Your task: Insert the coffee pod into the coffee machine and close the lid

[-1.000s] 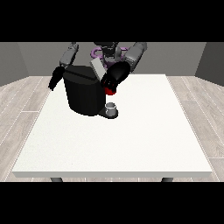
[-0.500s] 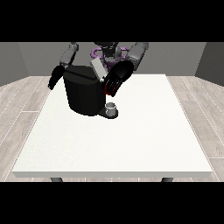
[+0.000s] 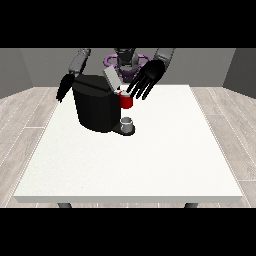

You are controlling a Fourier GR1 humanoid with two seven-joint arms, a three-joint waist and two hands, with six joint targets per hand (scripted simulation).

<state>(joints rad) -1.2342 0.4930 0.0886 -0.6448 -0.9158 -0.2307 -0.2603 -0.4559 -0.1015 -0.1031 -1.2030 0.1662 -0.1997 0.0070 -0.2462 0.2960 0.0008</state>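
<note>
A matte black, rounded coffee machine (image 3: 96, 107) is seen on the smooth white counter (image 3: 150, 160), its grey lid (image 3: 111, 79) raised and tilted. A red thing at the machine (image 3: 126, 101) sits beneath the hand at the view's right (image 3: 146, 79), whose fingers are spread straight, holding nothing. A small grey cylindrical thing (image 3: 127, 123) rests on the machine's base. The hand at the view's left (image 3: 64, 88) hangs beside the machine; whether its fingers are open cannot be told.

Matt black plastic-looking coffee machine (image 3: 96, 107), smooth matt white table (image 3: 150, 160), pale wood-grain plank floor (image 3: 25, 125)

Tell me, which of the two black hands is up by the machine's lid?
The hand at the view's right, fingers spread just above the red thing beside the raised lid. The other hand hangs behind the machine.
</note>
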